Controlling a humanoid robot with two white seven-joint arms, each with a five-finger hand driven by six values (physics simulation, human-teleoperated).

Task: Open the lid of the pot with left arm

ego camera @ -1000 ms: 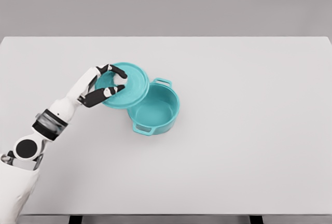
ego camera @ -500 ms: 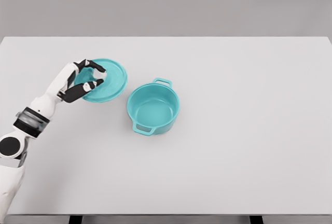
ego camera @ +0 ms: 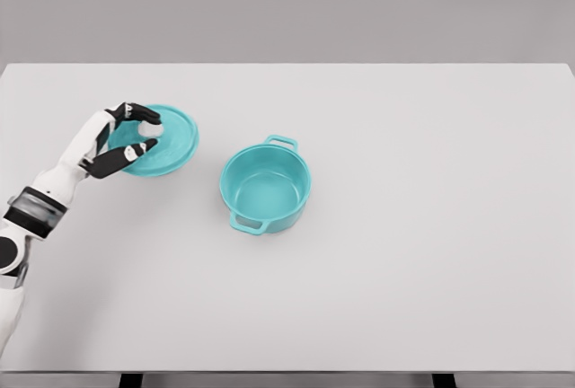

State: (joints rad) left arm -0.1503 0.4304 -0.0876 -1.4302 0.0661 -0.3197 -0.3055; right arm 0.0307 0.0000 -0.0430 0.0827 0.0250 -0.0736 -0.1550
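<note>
The left hand grips the teal lid, its dark fingers curled around the knob at the lid's centre. The lid spreads out to the right of the palm; whether it touches the table or hangs just above is hard to tell. Further right of the hand, apart from the lid, the pot stands uncovered.

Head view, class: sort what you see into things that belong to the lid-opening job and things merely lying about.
Belonging to the job:
- teal pot, uncovered
- teal lid, held left of the pot
- left hand, gripping the lid

Lying about:
- nothing; only the white table under them
</note>
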